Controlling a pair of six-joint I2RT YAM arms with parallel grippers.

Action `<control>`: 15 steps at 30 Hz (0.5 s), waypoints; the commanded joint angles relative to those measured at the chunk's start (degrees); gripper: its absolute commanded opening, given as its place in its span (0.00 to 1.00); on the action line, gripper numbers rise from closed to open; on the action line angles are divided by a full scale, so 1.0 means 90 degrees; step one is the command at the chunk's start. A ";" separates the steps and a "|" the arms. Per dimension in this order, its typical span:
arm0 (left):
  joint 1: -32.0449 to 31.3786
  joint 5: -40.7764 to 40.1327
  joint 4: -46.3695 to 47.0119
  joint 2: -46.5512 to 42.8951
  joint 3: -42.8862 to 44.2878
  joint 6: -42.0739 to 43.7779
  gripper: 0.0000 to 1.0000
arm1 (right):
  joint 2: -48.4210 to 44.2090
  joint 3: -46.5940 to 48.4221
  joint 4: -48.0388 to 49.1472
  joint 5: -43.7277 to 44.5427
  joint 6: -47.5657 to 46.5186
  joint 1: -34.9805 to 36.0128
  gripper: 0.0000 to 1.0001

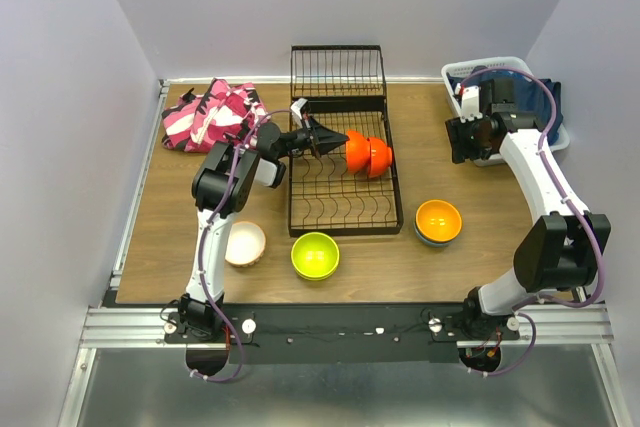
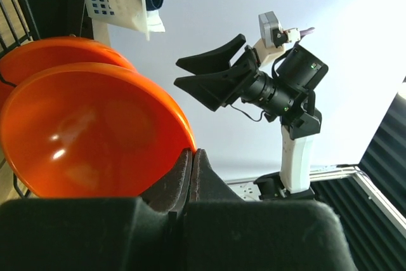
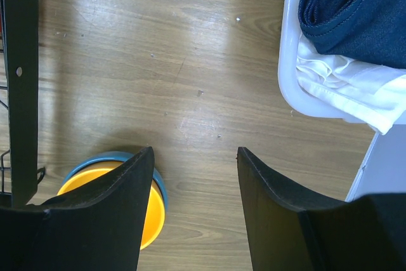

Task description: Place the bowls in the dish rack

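Note:
The black wire dish rack (image 1: 340,197) stands mid-table. Two red-orange bowls (image 1: 368,154) stand on edge in it. My left gripper (image 1: 335,139) is shut on the rim of the nearer red-orange bowl (image 2: 95,131); the fingertips meet at the rim in the left wrist view (image 2: 191,152), and the second bowl (image 2: 51,52) stands behind. My right gripper (image 1: 462,142) is open and empty above bare table (image 3: 193,153). An orange bowl (image 1: 438,218) sits in a blue bowl (image 3: 108,157). A lime green bowl (image 1: 315,255) and a cream-white bowl (image 1: 245,244) sit near the front edge.
A white laundry basket (image 1: 555,137) with dark and white clothes (image 3: 298,61) stands at the back right, just right of my right gripper. A pink patterned cloth (image 1: 212,112) lies at the back left. The rack's upright wire section (image 1: 338,70) is at the back.

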 commanded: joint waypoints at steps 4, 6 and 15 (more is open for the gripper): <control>-0.0205 0.0071 0.1930 0.0371 0.0227 -0.0542 0.00 | 0.0119 0.0109 -0.0007 0.0067 -0.0114 0.0039 0.63; -0.0205 0.0052 0.1920 0.0293 0.0150 -0.0328 0.00 | 0.0158 0.0128 -0.0007 0.0067 -0.0114 0.0039 0.63; -0.0020 0.0032 -0.0254 -0.0781 -0.1101 0.1878 0.00 | 0.0139 0.0129 0.0119 0.0008 -0.0066 0.0097 0.63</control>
